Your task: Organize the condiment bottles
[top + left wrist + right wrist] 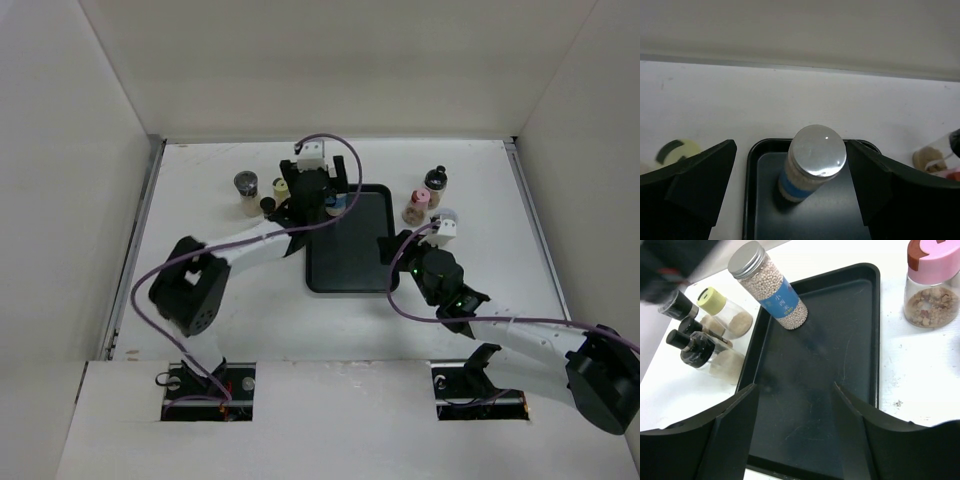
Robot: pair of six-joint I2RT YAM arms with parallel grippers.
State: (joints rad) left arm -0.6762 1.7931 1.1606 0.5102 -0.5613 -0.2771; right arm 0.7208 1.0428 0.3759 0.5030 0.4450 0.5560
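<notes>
A bottle with a silver cap and blue label [812, 165] stands in the far left corner of the black tray [752, 200]. My left gripper [791, 150] is open above it, not touching it. The same bottle shows in the top view [337, 205] under my left gripper [335, 190], and in the right wrist view [772, 287]. My right gripper [795, 387] is open and empty above the tray's near half [805, 415]. In the top view it is at the tray's right edge [392, 258].
Left of the tray stand a grey-capped [246, 185], a pale yellow-capped [281, 187] and a black-capped bottle [268, 204]. Right of it stand a black-capped [437, 178] and a pink-capped jar [421, 198]; the pink one also shows in the right wrist view [932, 285]. White walls enclose the table.
</notes>
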